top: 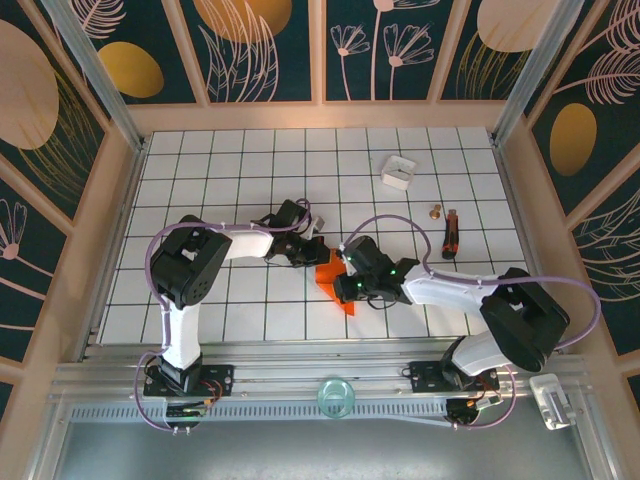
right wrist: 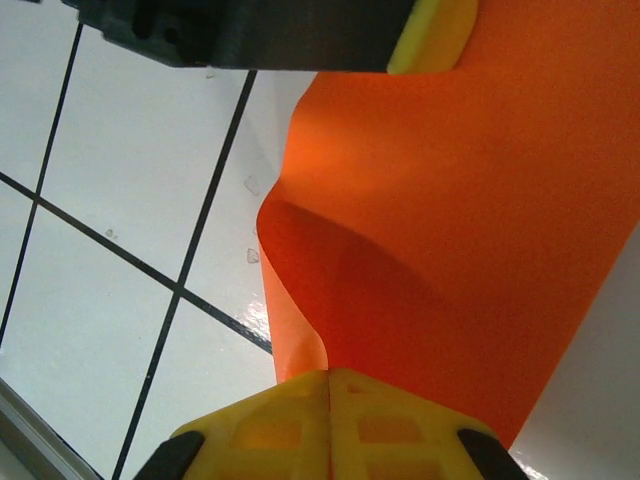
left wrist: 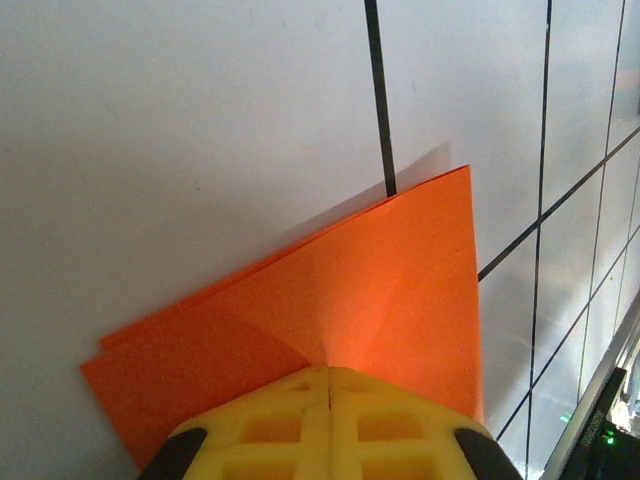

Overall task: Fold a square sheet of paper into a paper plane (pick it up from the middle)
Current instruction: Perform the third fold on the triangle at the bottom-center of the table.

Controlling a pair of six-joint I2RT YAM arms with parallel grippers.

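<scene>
Top camera looks down over the table; both wrist cameras sit close, sharing the sheet.

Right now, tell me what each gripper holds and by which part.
Both pinch the orange paper: the left gripper at one edge, the right gripper at the opposite edge, the paper buckling between them.

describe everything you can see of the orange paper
The paper is thin, bright orange and matte, folded into layers whose edges sit slightly offset at one corner. It is near the middle of the white grid table. The left gripper and right gripper are both shut on it from opposite edges, and between them it buckles into a wave.
</scene>
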